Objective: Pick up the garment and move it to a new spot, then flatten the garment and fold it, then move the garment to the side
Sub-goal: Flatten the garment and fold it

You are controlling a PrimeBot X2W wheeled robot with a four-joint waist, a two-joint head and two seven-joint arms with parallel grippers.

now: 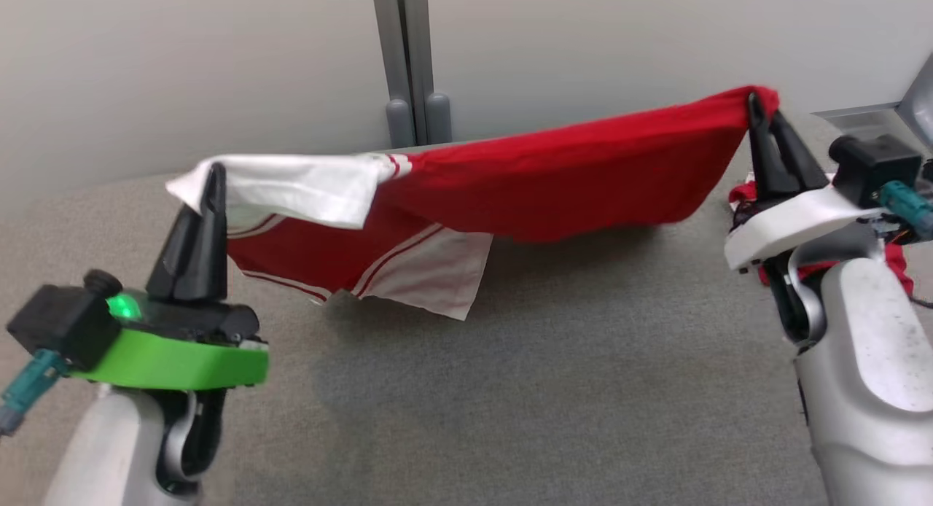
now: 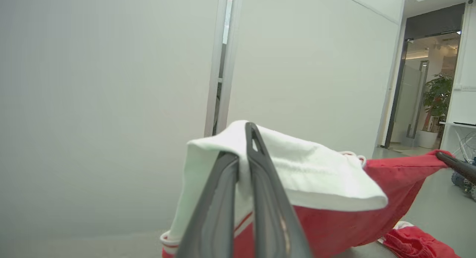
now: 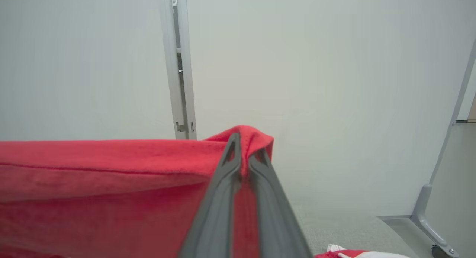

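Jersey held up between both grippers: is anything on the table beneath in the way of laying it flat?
Nothing visible lies on the grey table directly under the jersey. The red shorts sit bunched by the right gripper, below that end; spreading that way could overlap them.

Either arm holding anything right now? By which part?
Both hold the garment: the left gripper by a white sleeve, the right gripper by a red corner, jaws shut; it hangs stretched between them.
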